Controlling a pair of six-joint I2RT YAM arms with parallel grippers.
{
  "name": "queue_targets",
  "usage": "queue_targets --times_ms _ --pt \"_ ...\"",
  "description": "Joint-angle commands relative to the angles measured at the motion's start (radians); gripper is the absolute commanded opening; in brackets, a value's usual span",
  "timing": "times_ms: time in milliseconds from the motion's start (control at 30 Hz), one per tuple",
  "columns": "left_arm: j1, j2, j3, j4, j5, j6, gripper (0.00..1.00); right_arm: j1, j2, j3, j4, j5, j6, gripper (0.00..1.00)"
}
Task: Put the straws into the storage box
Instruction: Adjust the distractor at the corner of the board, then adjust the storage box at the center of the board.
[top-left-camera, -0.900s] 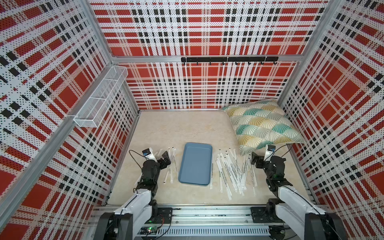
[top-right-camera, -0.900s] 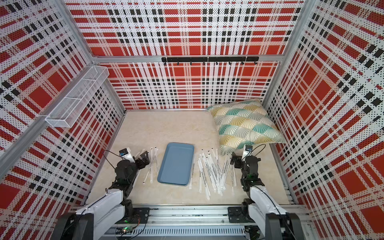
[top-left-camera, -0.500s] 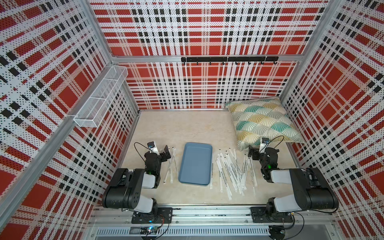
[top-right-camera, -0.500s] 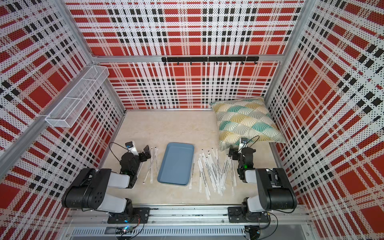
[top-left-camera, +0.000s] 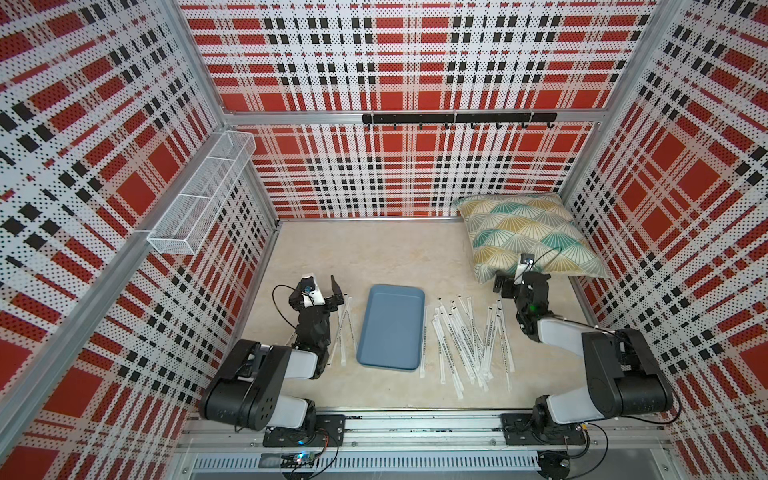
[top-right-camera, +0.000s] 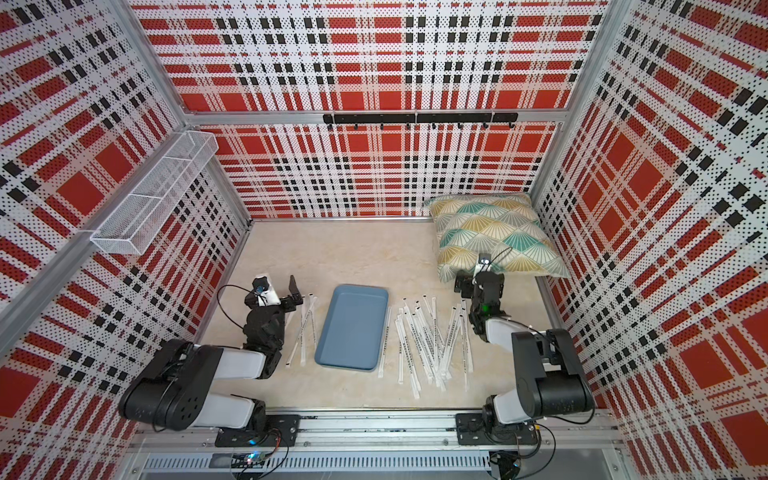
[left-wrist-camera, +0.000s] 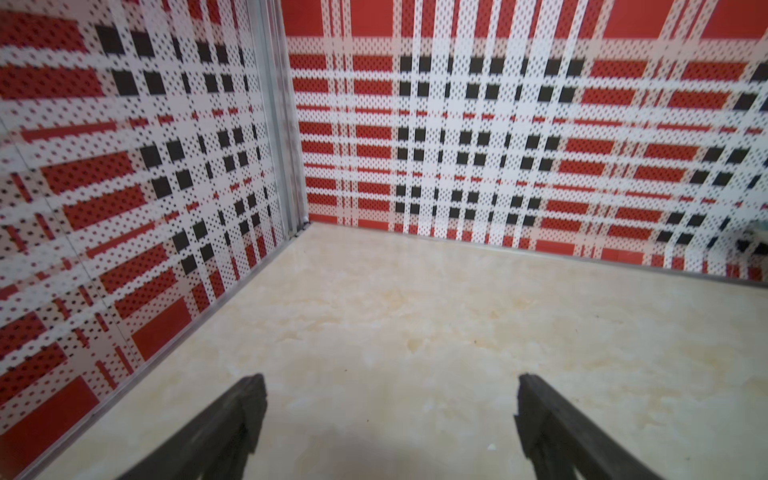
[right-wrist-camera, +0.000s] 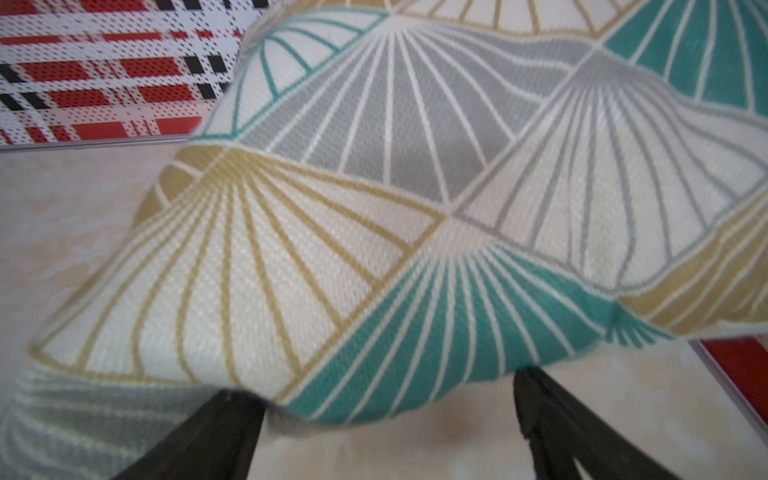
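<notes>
White paper wrappers, each with a line of black print down its length: the straws (top-left-camera: 465, 338) lie flat on the beige marbled table (top-left-camera: 374, 257), all of them outside the storage box (top-left-camera: 392, 328). We note most in a loose, crossed heap just to its right, one straw tight along its right rim, and a few fanned out on its left side. Print is too small for us to read. Box is slate-blue plastic, shallow, with rounded corners and a low rim. Left gripper (left-wrist-camera: 390, 386) hovers by the far ends of the left-hand straws, jaws spread wide, holding nothing. Right gripper (right-wrist-camera: 384, 390) is likewise wide apart and empty, nosed up to the near edge of a fan-patterned pillow (right-wrist-camera: 374, 208); whether they touch we cannot tell. White wire basket (top-left-camera: 199, 199) hangs on the left wall.
</notes>
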Motion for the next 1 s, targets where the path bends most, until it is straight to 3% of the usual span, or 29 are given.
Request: queue_targets --times_ms 0,67,100,167,200,267,300,367,400,433,500,567,733,867,967 --pt "-0.123 -0.179 0.021 -0.166 -0.341 0.012 0.99 0.088 -0.053 0.237 -0.584 0.297 0.188 1.0" --pt "-0.154 -0.266 0.051 -0.302 -0.368 -0.022 0.99 0.158 -0.104 0.235 -0.598 0.362 0.211 1.0" --pt "-0.156 -0.308 0.063 -0.378 -0.362 -0.059 0.99 0.168 -0.157 0.201 -0.557 0.318 0.232 1.0" --pt "-0.146 -0.381 0.092 -0.513 -0.358 -0.132 0.99 0.157 -0.243 0.132 -0.514 0.298 0.403 1.0" --pt "-0.133 -0.419 0.112 -0.588 -0.352 -0.186 0.99 0.126 -0.28 0.117 -0.524 0.231 0.539 1.0" --pt "-0.084 -0.487 0.162 -0.777 -0.343 -0.396 0.99 0.007 -0.342 0.069 -0.417 -0.152 0.551 0.98" --pt "-0.033 -0.52 0.184 -0.876 -0.291 -0.544 0.99 -0.004 -0.359 0.069 -0.406 -0.193 0.548 0.89" --pt "0.138 -0.571 0.196 -0.914 0.023 -0.591 0.99 0.051 -0.33 0.173 -0.577 -0.12 0.503 0.83" --pt "0.244 -0.582 0.195 -0.904 0.192 -0.609 0.93 0.112 -0.297 0.255 -0.68 -0.036 0.463 0.82" --pt "0.32 -0.573 0.207 -0.92 0.292 -0.64 0.87 0.18 -0.265 0.312 -0.754 0.058 0.434 0.82" --pt "0.392 -0.526 0.282 -1.033 0.368 -0.622 0.8 0.291 -0.236 0.367 -0.825 0.157 0.415 0.81" --pt "0.361 -0.466 0.366 -1.128 0.368 -0.537 0.73 0.36 -0.208 0.391 -0.865 0.164 0.438 0.8" --pt "0.184 -0.348 0.505 -1.265 0.302 -0.433 0.71 0.516 -0.059 0.491 -1.047 0.101 0.527 0.73" --pt "-0.049 -0.264 0.577 -1.37 0.242 -0.367 0.74 0.666 0.022 0.516 -1.137 0.084 0.594 0.59" --pt "-0.156 -0.193 0.605 -1.454 0.287 -0.37 0.76 0.724 0.01 0.462 -1.112 -0.026 0.661 0.46"
